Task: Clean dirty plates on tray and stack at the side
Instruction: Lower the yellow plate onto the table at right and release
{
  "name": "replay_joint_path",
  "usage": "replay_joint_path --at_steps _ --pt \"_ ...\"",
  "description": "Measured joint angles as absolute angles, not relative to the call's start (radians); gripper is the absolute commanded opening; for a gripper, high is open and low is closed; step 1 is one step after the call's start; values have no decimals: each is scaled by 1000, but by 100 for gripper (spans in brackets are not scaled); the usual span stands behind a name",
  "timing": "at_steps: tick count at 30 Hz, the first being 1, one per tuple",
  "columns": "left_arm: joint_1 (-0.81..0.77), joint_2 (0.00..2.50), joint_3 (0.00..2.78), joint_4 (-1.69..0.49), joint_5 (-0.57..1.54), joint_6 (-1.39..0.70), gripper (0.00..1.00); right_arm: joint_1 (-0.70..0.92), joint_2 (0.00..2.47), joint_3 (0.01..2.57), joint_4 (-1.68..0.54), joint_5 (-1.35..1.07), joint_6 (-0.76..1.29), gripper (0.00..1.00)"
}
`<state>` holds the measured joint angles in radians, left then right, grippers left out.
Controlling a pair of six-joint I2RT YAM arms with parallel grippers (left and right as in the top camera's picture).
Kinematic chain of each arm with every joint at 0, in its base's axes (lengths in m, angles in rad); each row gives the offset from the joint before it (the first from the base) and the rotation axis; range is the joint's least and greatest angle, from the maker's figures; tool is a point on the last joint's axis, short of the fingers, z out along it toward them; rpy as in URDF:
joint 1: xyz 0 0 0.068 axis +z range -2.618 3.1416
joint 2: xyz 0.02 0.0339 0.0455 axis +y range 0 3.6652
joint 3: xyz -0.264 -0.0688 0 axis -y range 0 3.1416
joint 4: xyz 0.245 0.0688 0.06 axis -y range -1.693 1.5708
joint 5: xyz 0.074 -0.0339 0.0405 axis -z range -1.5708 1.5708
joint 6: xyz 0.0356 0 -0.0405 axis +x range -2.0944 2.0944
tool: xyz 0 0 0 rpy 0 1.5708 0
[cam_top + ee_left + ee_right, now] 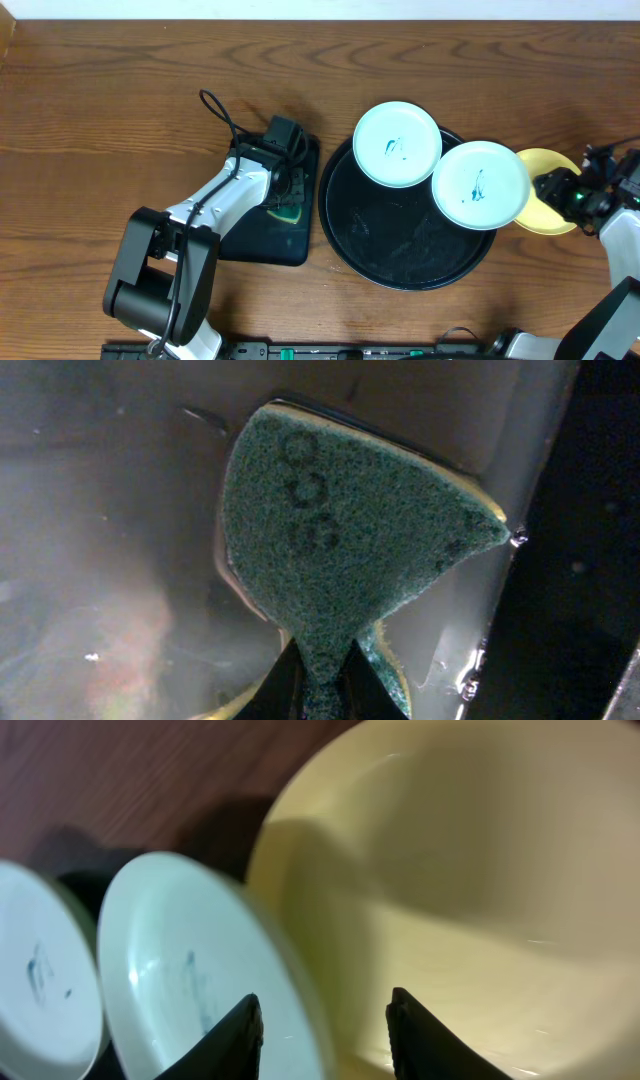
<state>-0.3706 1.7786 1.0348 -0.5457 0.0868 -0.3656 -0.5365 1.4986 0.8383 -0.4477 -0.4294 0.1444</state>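
The wooden tabletop [100,100] carries everything. The round tray [400,240] is the landmark, black and glossy, with most of its floor bare. Just beyond its left rim lies the rectangular tray [255,240].

None of the three plates lies flat inside the round tray. The first mint plate [397,143] overhangs the far rim. The second mint plate [480,185] overhangs the right rim, nearly touching the first, and both bear a blue-green scribble. The yellow plate [545,220] lies off the tray on its right, with its near edge tucked under the second mint plate.

The sponge [350,540] hangs over the rectangular tray with its green scouring face toward the camera. The left jaws are pinched tight across its middle.

The right jaws stand well apart at the second mint plate's right rim, over the yellow plate. The wrist view shows that plate's rim and the second mint plate's edge between them. Whether either finger touches a rim I cannot tell.

The plates look like light, stiff plastic with smooth faces, so they would likely skate under scrubbing. I judge the raised rim the only sound hold, with one finger above and one below. The second mint plate's right rim, over the yellow plate, seems the best spot. The sponge is soft and should bend under pressure.
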Motion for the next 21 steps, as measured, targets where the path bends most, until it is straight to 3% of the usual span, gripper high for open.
replay_joint_path --at_steps 5,14,21 --pt "-371 1779 1035 -546 87 -366 8 -489 1499 838 -458 -415 115 36" --pt "-371 1779 1035 -546 87 -366 8 -455 1560 839 -485 -348 101 1" --pt "-371 1779 1035 -546 87 -366 8 -453 1560 839 -505 -362 98 1"
